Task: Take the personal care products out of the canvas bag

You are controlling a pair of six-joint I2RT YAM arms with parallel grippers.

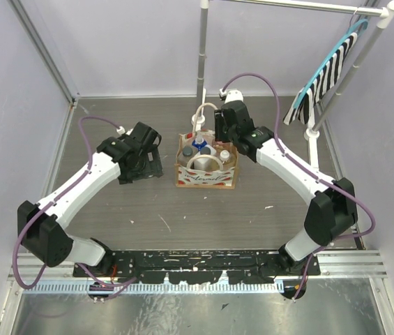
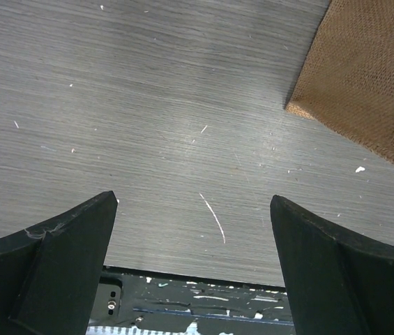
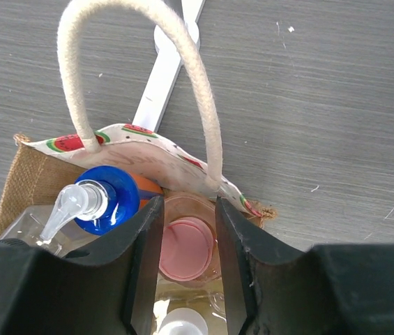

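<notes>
The canvas bag [image 1: 207, 174] stands upright and open-mouthed near the middle of the table [image 1: 148, 206], between the two arms, and the bottles are all inside it, packed close together. Through the right wrist camera three tops can be counted: a blue cap with a clear pump [image 3: 102, 200] at the left, a pink cap [image 3: 185, 247] on a peach bottle in the middle, and a white cap [image 3: 182, 323] at the bottom edge. A fourth item, a clear bottle [image 3: 21, 222], shows only its shoulder at the far left. From above the bag's contents are too crowded to count exactly. There is one bag with two white rope handles, one [image 3: 200, 91] arching up over the far rim. The right gripper [image 3: 187, 209] is just above the bag's mouth, its two fingers part open over the pink cap, holding nothing. The left gripper [image 2: 191, 202] hangs over bare table to the left of the bag, fingers spread wide with nothing between them, one bag corner just in its view. One striped cloth [image 1: 326, 77] hangs from a rail at the back right.
</notes>
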